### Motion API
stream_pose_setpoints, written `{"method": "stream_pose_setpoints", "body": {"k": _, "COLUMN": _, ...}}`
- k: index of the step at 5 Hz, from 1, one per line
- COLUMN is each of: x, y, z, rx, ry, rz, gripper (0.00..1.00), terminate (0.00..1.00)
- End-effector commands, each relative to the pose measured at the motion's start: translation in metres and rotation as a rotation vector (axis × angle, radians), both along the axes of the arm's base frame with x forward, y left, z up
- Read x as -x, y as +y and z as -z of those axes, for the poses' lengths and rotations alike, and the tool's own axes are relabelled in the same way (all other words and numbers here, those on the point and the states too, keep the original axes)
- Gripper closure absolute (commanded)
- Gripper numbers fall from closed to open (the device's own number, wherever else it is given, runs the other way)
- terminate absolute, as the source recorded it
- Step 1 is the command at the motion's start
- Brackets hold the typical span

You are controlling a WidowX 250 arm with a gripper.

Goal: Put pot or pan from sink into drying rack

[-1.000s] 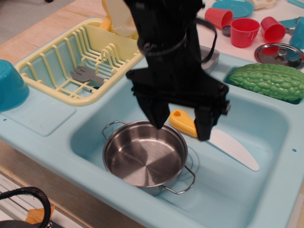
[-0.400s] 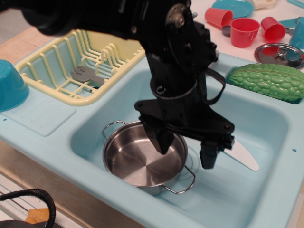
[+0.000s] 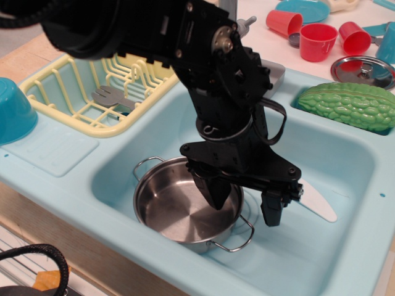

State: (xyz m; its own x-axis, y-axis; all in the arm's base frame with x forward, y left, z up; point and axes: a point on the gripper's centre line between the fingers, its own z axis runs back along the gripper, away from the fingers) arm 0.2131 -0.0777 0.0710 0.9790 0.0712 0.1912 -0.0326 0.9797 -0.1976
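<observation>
A shiny steel pot (image 3: 179,209) with two wire loop handles sits in the light blue sink (image 3: 333,166), at its front left. My black gripper (image 3: 242,203) is open and straddles the pot's right rim. One finger (image 3: 213,191) is inside the pot, the other finger (image 3: 271,209) is outside it, to the right. The pale yellow drying rack (image 3: 68,74) stands at the back left, beside the sink, with a grey fork (image 3: 111,97) lying in it.
A white knife blade (image 3: 318,202) lies in the sink behind my gripper; its handle is hidden. A green bitter gourd (image 3: 349,105) rests on the sink's back rim, at the right. Red cups (image 3: 318,40) and a flat steel lid (image 3: 364,71) are behind. A blue bowl (image 3: 12,111) is at the left.
My gripper has come down over the pot's right rim and moved slightly forward, staying open. It now hides the knife's yellow handle. The pot has not moved.
</observation>
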Motion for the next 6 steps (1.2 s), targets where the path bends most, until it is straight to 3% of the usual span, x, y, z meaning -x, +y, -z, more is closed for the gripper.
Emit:
{"method": "stream_pose_setpoints", "body": {"k": 1, "x": -0.006, "y": 0.002, "z": 0.002, "rx": 0.011, "ry": 0.004, "rz": -0.015, "gripper": 1.00, "terminate": 0.00}}
{"method": "stream_pose_setpoints", "body": {"k": 3, "x": -0.005, "y": 0.004, "z": 0.007, "rx": 0.029, "ry": 0.005, "rz": -0.015, "gripper": 1.00, "terminate": 0.00}}
{"method": "stream_pose_setpoints", "body": {"k": 6, "x": 0.000, "y": -0.011, "z": -0.034, "rx": -0.092, "ry": -0.034, "rz": -0.004, "gripper": 1.00, "terminate": 0.00}}
